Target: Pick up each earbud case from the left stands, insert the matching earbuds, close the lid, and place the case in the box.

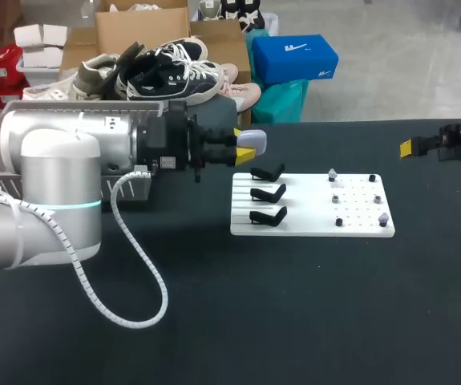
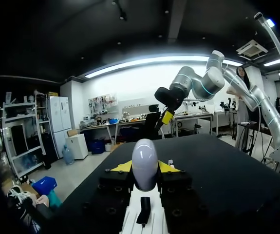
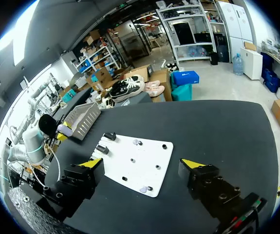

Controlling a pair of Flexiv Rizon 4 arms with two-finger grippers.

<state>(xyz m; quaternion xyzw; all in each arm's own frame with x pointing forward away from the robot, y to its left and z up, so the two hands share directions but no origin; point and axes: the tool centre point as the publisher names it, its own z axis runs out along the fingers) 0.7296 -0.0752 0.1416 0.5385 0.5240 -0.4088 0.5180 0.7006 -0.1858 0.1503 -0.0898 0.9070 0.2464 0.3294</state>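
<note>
A matte black counter [image 1: 310, 321] fills the lower and right parts of the frame. Just right of centre a flat white rectangular board [image 1: 306, 204] lies on it, long side left to right, with small holes across its right half.

The place reads as a robotics lab bench. Two grey industrial arms, the left arm [image 1: 54, 152] with a ribbed white cable hose [image 1: 134, 273] looping off it and the right arm [image 2: 198, 84], stand at a black-topped table [image 1: 294, 321]. On it lies a white drilled fixture plate [image 1: 310, 227] carrying black stands [image 1: 268, 193] and small pegs [image 1: 339, 221], near a grey plastic basket [image 3: 84, 119].
</note>
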